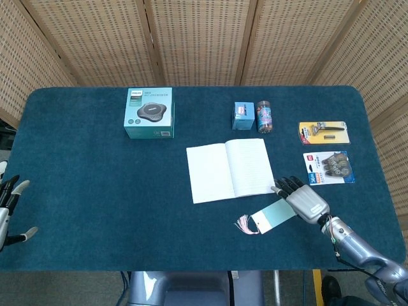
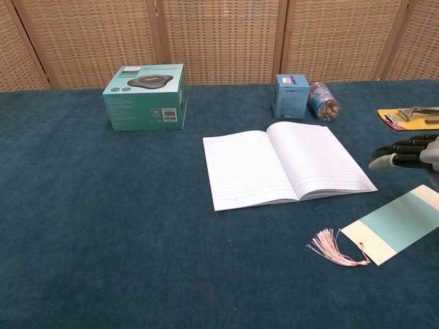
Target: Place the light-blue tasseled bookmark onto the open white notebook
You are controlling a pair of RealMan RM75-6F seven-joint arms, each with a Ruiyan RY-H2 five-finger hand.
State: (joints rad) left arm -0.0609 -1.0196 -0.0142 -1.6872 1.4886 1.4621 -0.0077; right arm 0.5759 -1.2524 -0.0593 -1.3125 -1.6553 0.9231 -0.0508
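The right hand [image 1: 305,201] is hovering over the far end of the light-blue tasseled bookmark [image 1: 274,215], fingers half closed and gripping nothing. The bookmark is lying flat on the blue table [image 1: 95,185], pink tassel [image 2: 331,248] pointing left, just beside the open white notebook [image 1: 229,169]. At the table's left edge, the left hand [image 1: 9,207] is hanging open.
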